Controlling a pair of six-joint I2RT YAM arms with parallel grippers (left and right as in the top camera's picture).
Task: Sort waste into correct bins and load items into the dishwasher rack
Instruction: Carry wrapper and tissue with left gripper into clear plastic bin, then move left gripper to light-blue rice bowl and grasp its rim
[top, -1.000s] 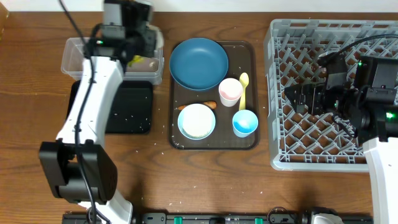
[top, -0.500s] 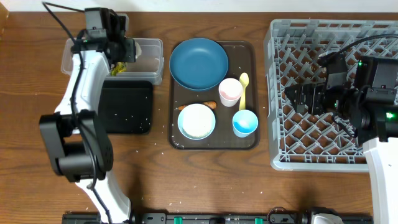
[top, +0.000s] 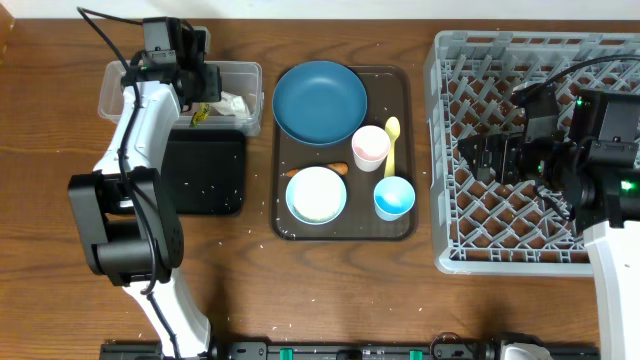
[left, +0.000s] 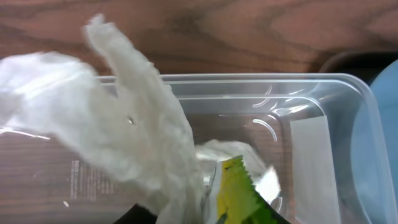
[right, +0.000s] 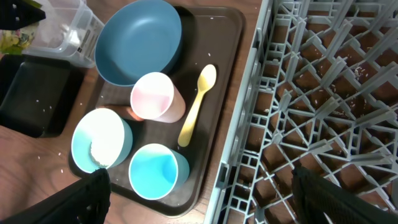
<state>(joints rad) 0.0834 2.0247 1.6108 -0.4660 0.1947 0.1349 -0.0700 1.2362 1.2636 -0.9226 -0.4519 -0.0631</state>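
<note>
Left gripper (top: 197, 90) is hanging over the clear tub (left: 261, 78), wrapper (left: 143, 143) dangling inside for binning. The wrapper is hiding its fingers, so grip unclear. Right gripper (right: 205, 186) is idling spread wide over the dishwasher rack (top: 437, 160).

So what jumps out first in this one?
The left hand over the clear tub at top left, with the crumpled wrapper filling its wrist view; whether it is gripped or dropping, I can't tell. Then the big grey rack on the right, no dishes visible in it, and the loaded brown tray in the middle.
</note>
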